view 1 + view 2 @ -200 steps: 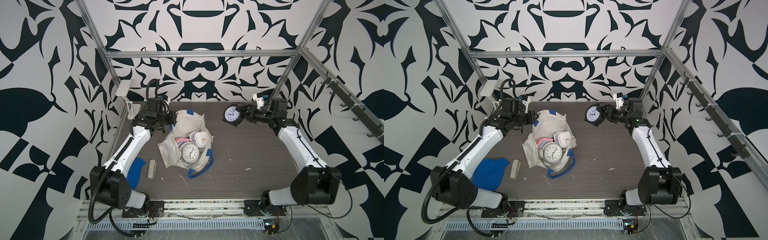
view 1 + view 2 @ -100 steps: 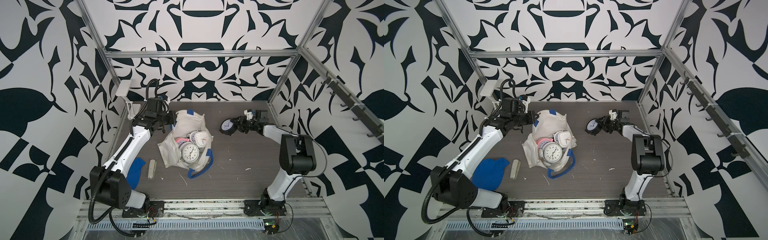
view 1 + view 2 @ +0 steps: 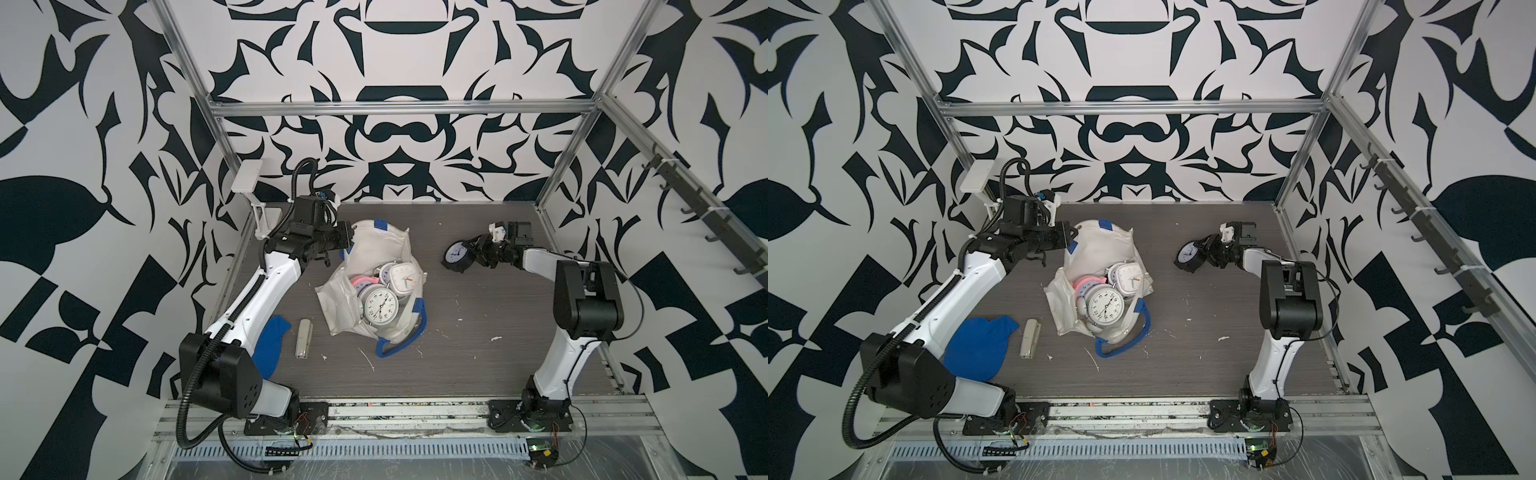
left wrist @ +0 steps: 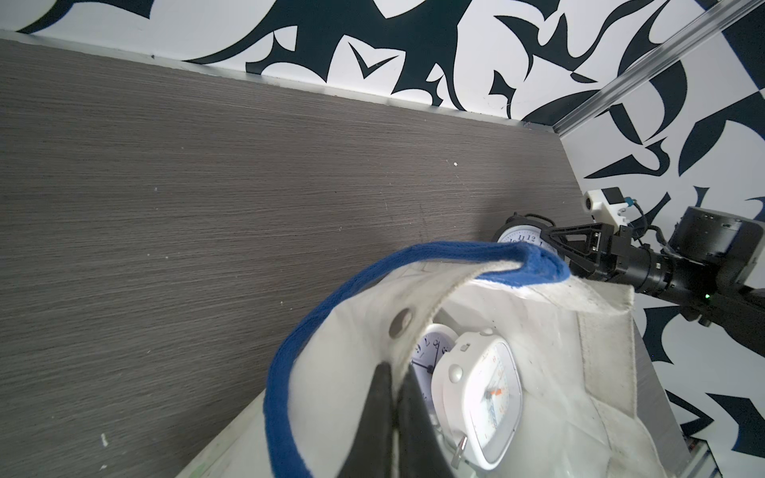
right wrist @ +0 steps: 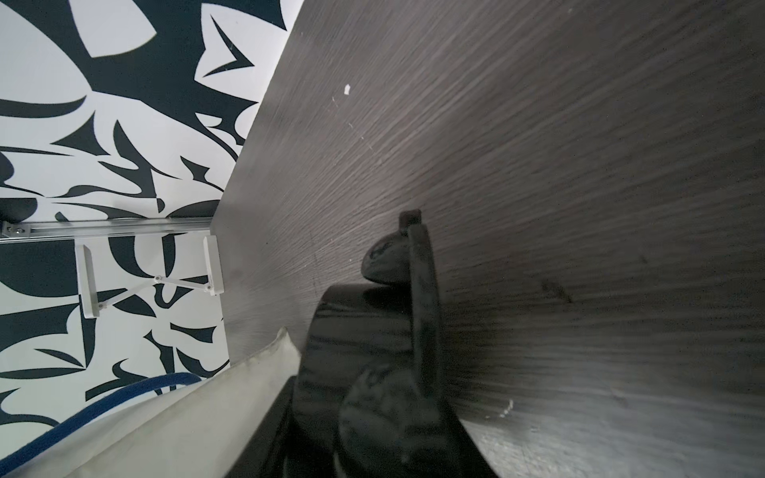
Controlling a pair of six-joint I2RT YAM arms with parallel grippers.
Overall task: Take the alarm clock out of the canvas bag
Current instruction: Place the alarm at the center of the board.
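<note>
The left gripper (image 4: 395,372) is pinched fully closed on the rim of the bag (image 3: 370,249), with canvas between its fingertips. Just past them, inside the bag, lie several clocks (image 3: 380,305). The right gripper (image 3: 471,251) is part-open and clamps the black clock (image 3: 455,254) between its jaws. This clock is outside the bag, well apart from it, low at the table (image 3: 478,332). I cannot tell whether it touches down.

The left arm (image 3: 266,291) stretches backward, left pincer (image 3: 347,242) pinched tight. The right arm (image 3: 582,299) folds sharply, right pincer (image 3: 473,254) low, jaws partway apart, gripping.
</note>
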